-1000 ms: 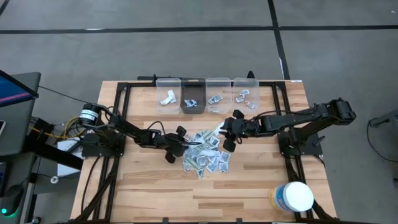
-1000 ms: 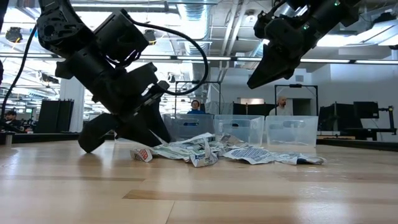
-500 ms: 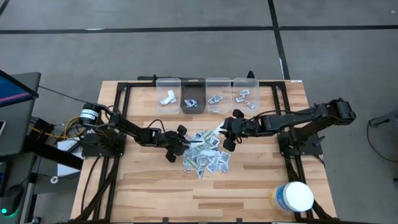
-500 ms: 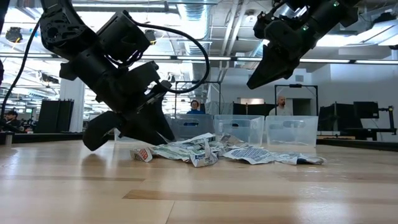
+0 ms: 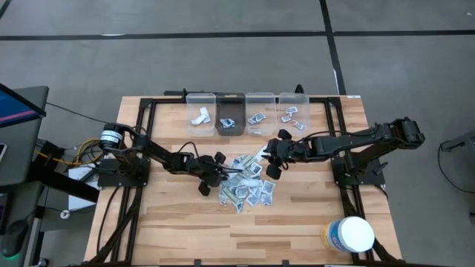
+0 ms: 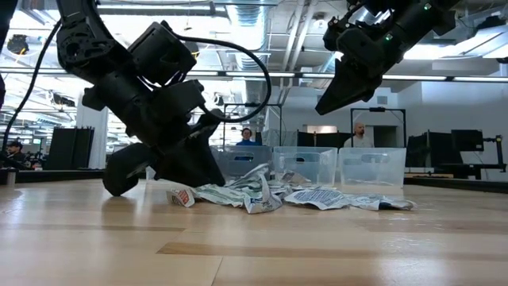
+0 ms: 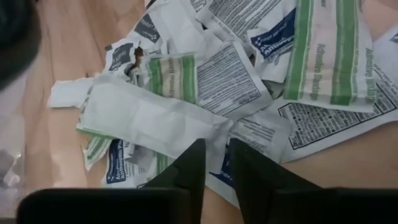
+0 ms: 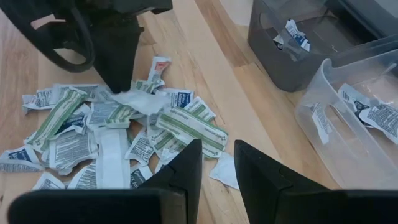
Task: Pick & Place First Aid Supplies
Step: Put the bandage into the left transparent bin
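Left wrist: green-striped packets (image 7: 326,53) legible.

In the high view the print on the packets (image 5: 245,185) in the middle of the frame is too small to read; what lies in the four bins (image 5: 245,113) at the top centre cannot be told apart; the white tub (image 5: 350,234) at the lower right hides its own label partly. In the low view the left gripper (image 6: 208,163) covers the left end of the pile; the people in the far background are too small to make out.
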